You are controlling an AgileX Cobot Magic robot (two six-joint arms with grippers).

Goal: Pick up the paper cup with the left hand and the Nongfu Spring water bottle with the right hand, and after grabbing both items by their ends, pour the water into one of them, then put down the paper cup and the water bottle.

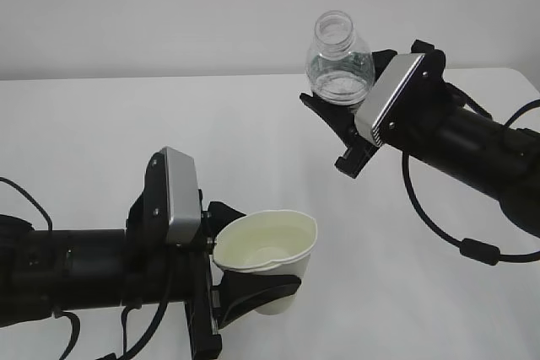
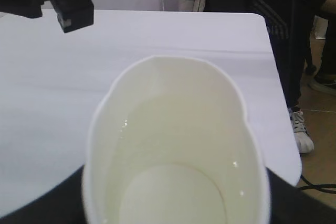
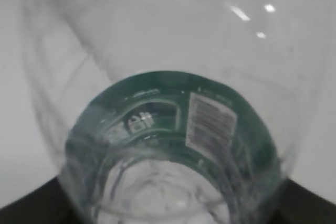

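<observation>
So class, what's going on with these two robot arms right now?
The left pincer holds a white paper cup, squeezed out of round, above the table; water seems to sit in its bottom. The right pincer holds a clear capless water bottle with a green label, raised and tilted off to the right of the cup and seemingly empty. Nothing is pouring now.

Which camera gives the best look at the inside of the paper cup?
The left wrist view: the paper cup fills the lower middle of the frame, looking straight in at its cream wall and base. The exterior view shows the cup smaller, from the side, its squeezed rim visible. The right wrist view doesn't show it.
</observation>
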